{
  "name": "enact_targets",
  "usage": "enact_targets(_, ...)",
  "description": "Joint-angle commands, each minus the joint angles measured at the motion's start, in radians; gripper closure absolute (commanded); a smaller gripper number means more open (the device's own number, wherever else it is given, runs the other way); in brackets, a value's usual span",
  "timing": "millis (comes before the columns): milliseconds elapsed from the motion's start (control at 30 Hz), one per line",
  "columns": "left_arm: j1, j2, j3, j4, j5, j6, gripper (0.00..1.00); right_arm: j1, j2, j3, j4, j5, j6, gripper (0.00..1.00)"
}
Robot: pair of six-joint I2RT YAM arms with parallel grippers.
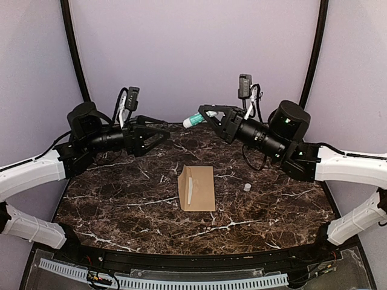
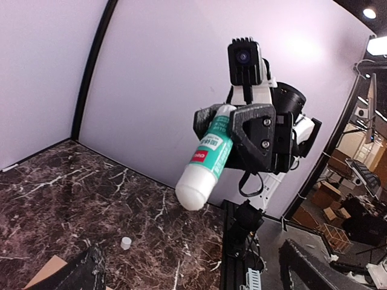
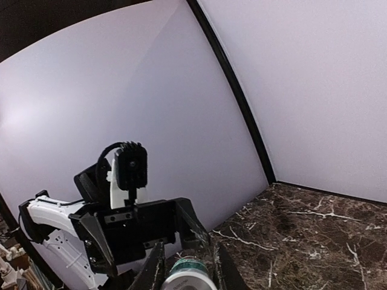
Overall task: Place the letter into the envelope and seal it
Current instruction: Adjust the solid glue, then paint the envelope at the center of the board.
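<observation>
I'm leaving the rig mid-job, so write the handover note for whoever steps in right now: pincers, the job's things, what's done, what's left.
Left pincer: open, empty, raised above the back left of the table.
Right pincer: shut on the glue stick, held in the air with its white end pointing toward the left pincer.
Envelope: flat mid-table, apart from both arms. A small white cap lies on the table to its right.
Done: no loose letter is in view, so it is probably inside the envelope.
Left: glue and seal the envelope. I cannot tell whether it is already folded shut.
</observation>
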Motion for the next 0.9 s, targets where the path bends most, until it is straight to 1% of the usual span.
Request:
enact_targets(0,0.08,-0.14,-0.002,-0.172,-0.108,0.075,0.01,0.006,-0.036,0.033,-0.211,0.198,-0.135,1.0)
enact_targets(67,0.105,-0.16,-0.016,-0.239,-0.163,0.078,0.01,0.007,-0.036,0.035,-0.275,0.248,-0.157,1.0)
enact_targets(167,0.113,-0.141,-0.024,-0.3,-0.232,0.065,0.1,0.007,-0.005,0.038,-0.337,0.271,-0.159,1.0)
enact_targets(200,0.113,-0.116,-0.035,-0.307,-0.252,0.051,0.11,0.006,0.011,0.038,-0.35,0.269,-0.154,1.0)
enact_targets(300,0.113,-0.058,-0.084,-0.257,-0.26,-0.054,0.2,0.007,0.078,0.027,-0.361,0.256,-0.128,1.0)
enact_targets(367,0.113,0.0,-0.138,-0.206,-0.266,-0.123,0.23,0.006,0.116,0.015,-0.362,0.247,-0.104,1.0)
enact_targets(500,0.112,0.095,-0.192,-0.158,-0.287,-0.233,0.25,0.004,0.183,-0.016,-0.33,0.232,-0.063,1.0)
enact_targets(600,0.11,0.163,-0.215,-0.11,-0.259,-0.29,0.23,-0.007,0.232,-0.027,-0.319,0.224,-0.04,1.0)
enact_targets(700,0.096,0.243,-0.208,-0.093,-0.238,-0.297,0.23,-0.027,0.272,-0.033,-0.307,0.206,-0.025,1.0)
enact_targets(867,0.075,0.344,-0.155,-0.137,-0.249,-0.269,0.22,-0.062,0.32,-0.053,-0.269,0.181,-0.002,1.0)
